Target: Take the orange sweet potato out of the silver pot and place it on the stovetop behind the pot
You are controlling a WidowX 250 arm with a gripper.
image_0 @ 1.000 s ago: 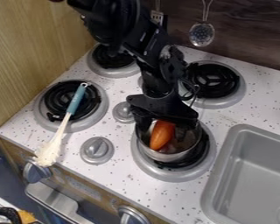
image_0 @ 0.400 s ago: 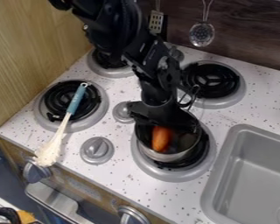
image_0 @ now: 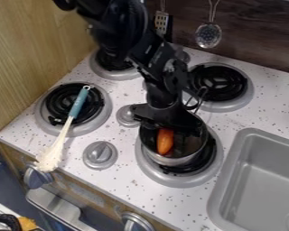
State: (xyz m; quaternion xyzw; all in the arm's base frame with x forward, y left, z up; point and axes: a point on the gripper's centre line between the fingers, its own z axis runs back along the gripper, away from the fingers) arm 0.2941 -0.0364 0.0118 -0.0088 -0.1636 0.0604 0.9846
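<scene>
the carrot (image_0: 165, 141) is in the pot (image_0: 174, 161), toward its left side, its top end close under the claw (image_0: 171, 122); whether the two touch is hard to make out. the claw's lower part merges with the dark inside of the pot, so i cannot tell if it is spread, pressed together or pinching something. the claw also covers the pot's back rim, and a dark patch to the right of the sweet potato is too dim to name. the pot sits on the burner (image_0: 171, 180), hiding much of its coil. behind the pot, a thin wire handle (image_0: 201, 97) is partly blocked by the arm. a tool (image_0: 79, 103) with a blue grip and a pale, ragged head lies across the left burner (image_0: 43, 124), the head by the counter's front edge. to the right is the sink (image_0: 216, 198), cut off by the view's edge. on the back wall hangs a ladle (image_0: 207, 35), its handle cropped at the top.
</scene>
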